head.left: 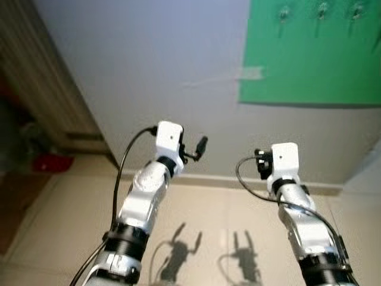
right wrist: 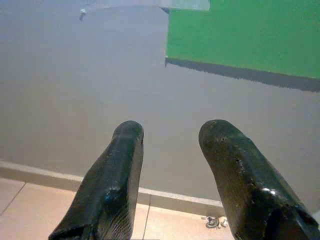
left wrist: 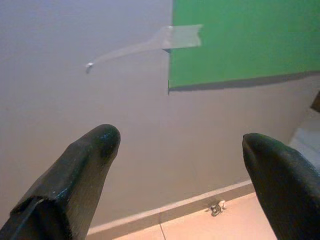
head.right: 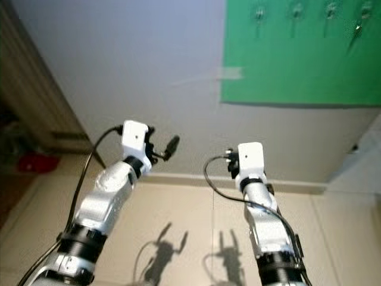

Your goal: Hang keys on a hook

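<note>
Left wrist view shows our left gripper (left wrist: 180, 145) with its 2 fingers spread wide, nothing between them, aimed at the grey wall (left wrist: 100, 125). Our right gripper (right wrist: 170, 135) is parted too, also bare. The keys (right wrist: 215, 221) lie on the tiled floor (right wrist: 170, 225) just beside the baseboard (right wrist: 45, 175). Hooks (head.left: 322, 10) sit high on the green board (head.left: 309, 59), well apart from both grippers.
</note>
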Motion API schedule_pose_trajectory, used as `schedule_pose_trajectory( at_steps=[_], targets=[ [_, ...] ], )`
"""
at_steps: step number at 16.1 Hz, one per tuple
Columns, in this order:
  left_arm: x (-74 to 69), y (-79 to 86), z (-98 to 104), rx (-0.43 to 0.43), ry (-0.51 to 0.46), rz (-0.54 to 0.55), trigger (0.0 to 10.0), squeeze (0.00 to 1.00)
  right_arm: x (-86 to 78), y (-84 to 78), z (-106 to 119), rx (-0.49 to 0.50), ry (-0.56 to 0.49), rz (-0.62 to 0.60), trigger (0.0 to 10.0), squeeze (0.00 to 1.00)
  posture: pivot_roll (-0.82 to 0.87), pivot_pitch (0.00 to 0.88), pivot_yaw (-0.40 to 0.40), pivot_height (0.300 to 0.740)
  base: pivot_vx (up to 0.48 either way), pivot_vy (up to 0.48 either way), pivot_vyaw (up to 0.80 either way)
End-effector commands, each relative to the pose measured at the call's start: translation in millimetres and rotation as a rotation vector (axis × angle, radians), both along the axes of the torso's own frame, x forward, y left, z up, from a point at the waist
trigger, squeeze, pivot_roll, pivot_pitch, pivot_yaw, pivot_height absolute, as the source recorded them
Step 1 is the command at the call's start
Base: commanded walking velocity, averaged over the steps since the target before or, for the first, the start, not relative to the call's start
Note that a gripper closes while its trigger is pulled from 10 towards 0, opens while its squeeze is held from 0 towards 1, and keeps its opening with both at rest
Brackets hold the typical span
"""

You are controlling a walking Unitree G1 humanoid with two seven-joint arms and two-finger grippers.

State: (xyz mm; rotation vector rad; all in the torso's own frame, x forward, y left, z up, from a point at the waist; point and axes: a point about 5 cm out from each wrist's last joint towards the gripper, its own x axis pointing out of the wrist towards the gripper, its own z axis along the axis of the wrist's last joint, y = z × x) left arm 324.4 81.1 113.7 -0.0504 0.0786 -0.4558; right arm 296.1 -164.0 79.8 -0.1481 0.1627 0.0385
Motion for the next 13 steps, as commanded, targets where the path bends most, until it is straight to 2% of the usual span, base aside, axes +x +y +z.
schedule_pose_trajectory(
  at_steps=[1, 3, 6, 8, 9, 13],
  targets=[
    [2.6, 9.7, 1.1, 0.014, -0.006, 0.032, 10.0, 0.00, 2.2, 7.6, 3.4, -0.005, -0.015, 0.016, 10.0, 0.00, -0.15, 0.000, 0.077, 0.740, 0.000, 0.000, 0.00],
    [2.2, 8.5, 1.3, 0.009, -0.008, 0.021, 10.0, 0.00, 3.0, 7.5, 2.6, -0.010, -0.004, 0.009, 10.0, 0.00, -0.15, 0.000, 0.078, 0.740, 0.000, 0.000, 0.00],
    [1.1, 6.2, -1.2, 0.039, -0.013, 0.017, 10.0, 0.00, 4.9, 6.2, 5.9, 0.039, -0.022, -0.017, 10.0, 0.00, -0.15, 0.000, 0.074, 0.740, 0.000, 0.000, -0.76],
    [-5.4, 1.9, -1.9, 0.034, -0.018, -0.060, 10.0, 0.00, 4.1, 8.1, 5.5, 0.040, -0.019, -0.004, 10.0, 0.00, -0.15, 0.000, 0.071, 0.740, 0.000, 0.000, -0.78],
    [-6.4, 2.4, -2.8, 0.021, -0.012, -0.063, 10.0, 0.00, 3.6, 8.9, 5.2, 0.045, -0.018, -0.004, 10.0, 0.00, -0.15, 0.000, 0.070, 0.740, 0.000, 0.000, -0.79],
    [-0.4, 3.9, 1.3, 0.048, -0.043, -0.057, 10.0, 0.00, 4.1, 10.6, 5.5, 0.051, -0.020, 0.003, 10.0, 0.00, -0.16, 0.000, 0.077, 0.740, 0.000, 0.000, -0.79]
  ],
)
